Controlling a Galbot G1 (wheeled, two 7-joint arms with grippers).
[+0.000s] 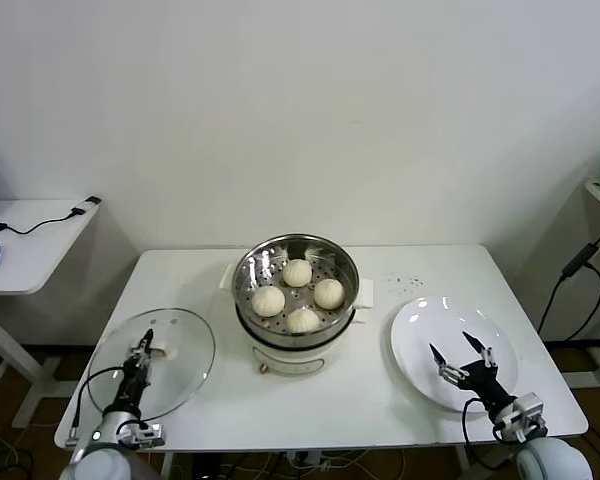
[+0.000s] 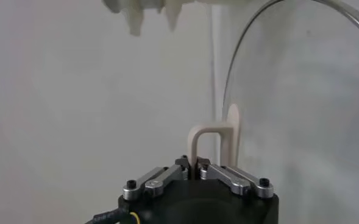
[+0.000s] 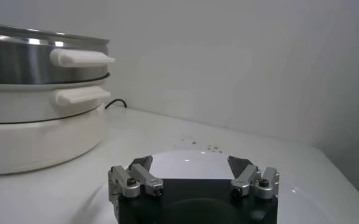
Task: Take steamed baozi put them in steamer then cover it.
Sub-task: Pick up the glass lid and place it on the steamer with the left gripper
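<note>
Four cream-white steamed baozi [image 1: 298, 295] sit on the perforated tray of the shiny round steel steamer [image 1: 296, 300] at table centre. At eight o'clock, the left gripper [image 1: 146, 347] pinches the cream handle of the clear glass cover [image 1: 155, 362] — jaws clamped tight. At four o'clock, the right gripper [image 1: 460, 354] (jaws wide) hovers over a flat white plate [image 1: 453, 350].

Steamer [image 1: 296, 300]: polished steel, perforated tray, glossy white plastic base. Baozi [image 1: 268, 300]: smooth matt dough. Cover [image 1: 152, 362]: clear glass, cream plastic handle. Plate [image 1: 420, 330]: glossy white. Surface [image 1: 360, 400]: matt white.
</note>
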